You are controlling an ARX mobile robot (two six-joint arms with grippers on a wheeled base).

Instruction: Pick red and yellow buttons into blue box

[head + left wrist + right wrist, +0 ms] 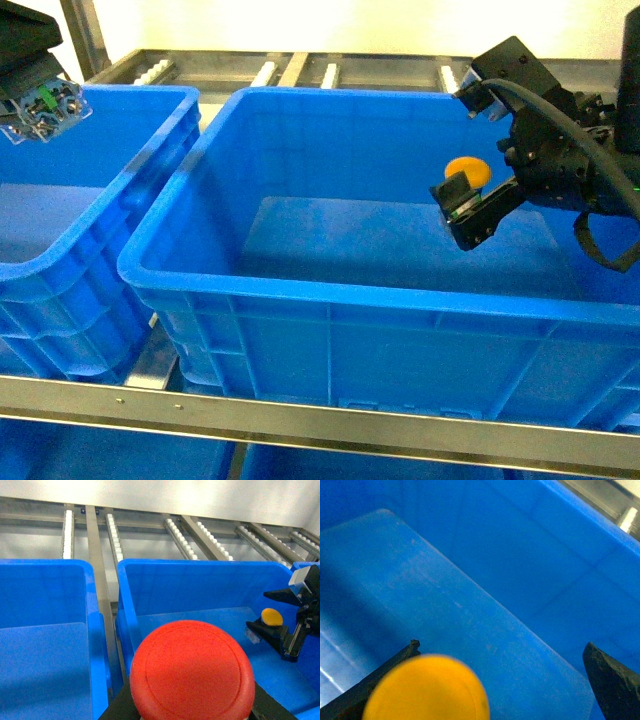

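- While the right tool [487, 195] hangs inside the big deep blue plastic crate [330, 295], its black jaws stand wide apart in the right wrist view, and the yellow-capped push-button switch [466, 171] sits at the near jaw; whether it is pinched, resting there or just let go, I cannot tell.
- The step in hand looks like the drop of the yellow one: it is above the crate's floor, inside the walls, so the next move calls only for a clean release and a lift clear of the rim.
- The left tool [38, 105] is high at the far left, above the neighbouring blue crate with the dipped front wall [60, 265]; its wrist view is filled by the red-capped push-button switch [192, 667] seated between the black jaws, so it appears held.
- That red one is to be let go there, over the neighbouring crate, without moving right.
- Both caps are smooth, domed, matt plastic discs; the red shows a fine moulded ring near its edge.
- The crate is glossy and ribbed outside, with a flat, lightly scuffed floor.
- Behind run grey metal rails with white rollers [114, 537].
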